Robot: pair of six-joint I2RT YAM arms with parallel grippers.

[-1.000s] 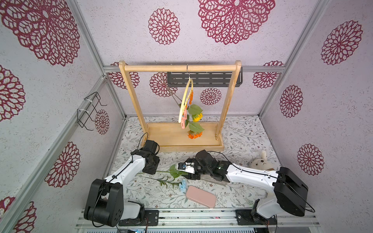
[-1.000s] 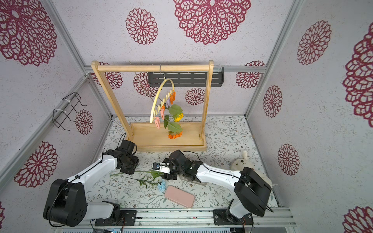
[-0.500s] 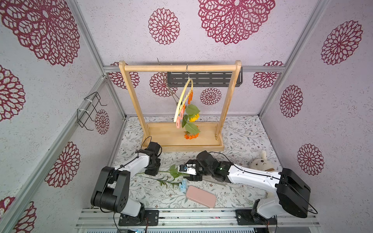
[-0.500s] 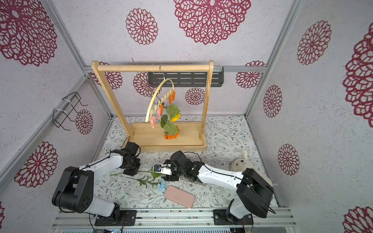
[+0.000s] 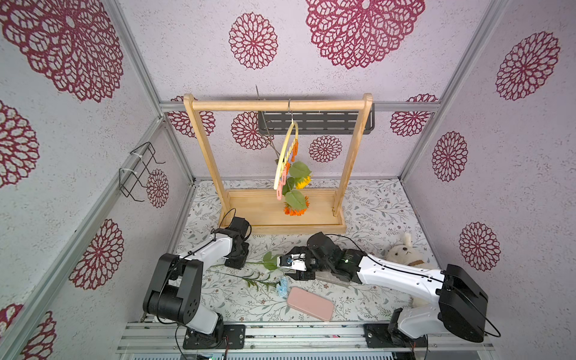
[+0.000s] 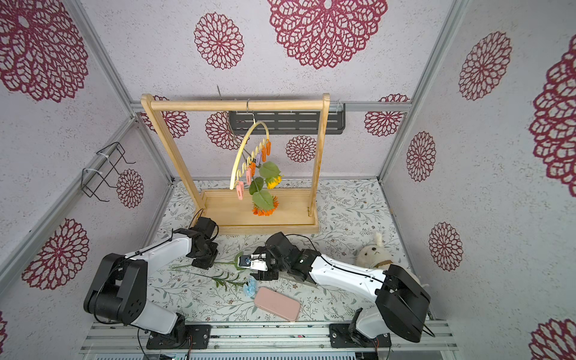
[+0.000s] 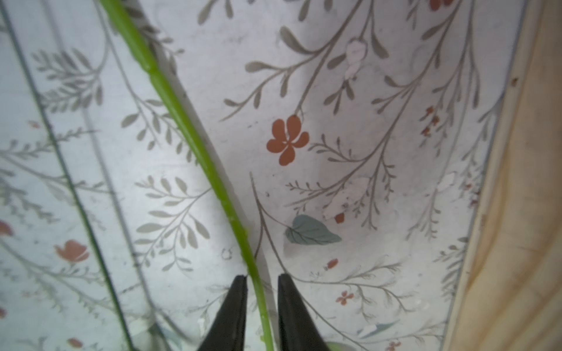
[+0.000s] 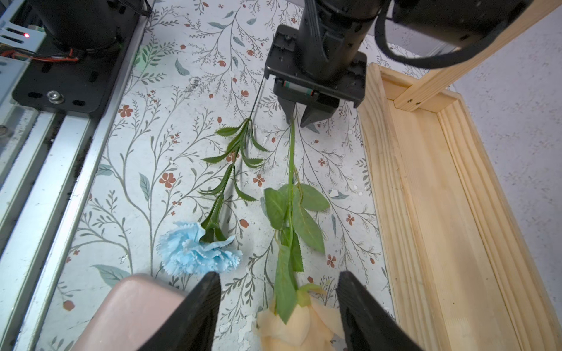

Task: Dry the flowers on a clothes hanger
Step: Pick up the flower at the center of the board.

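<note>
On the tabletop (image 7: 365,91), my left claw (image 7: 262,276) stands open astride the stem (image 7: 179,115); my right claw (image 8: 278,273) gapes above the rose (image 8: 292,326).

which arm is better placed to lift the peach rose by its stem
Left, probably. The left gripper has its open jaws either side of the rose stem partway along it. The right gripper hangs open over the rose bloom, not the stem.
</note>
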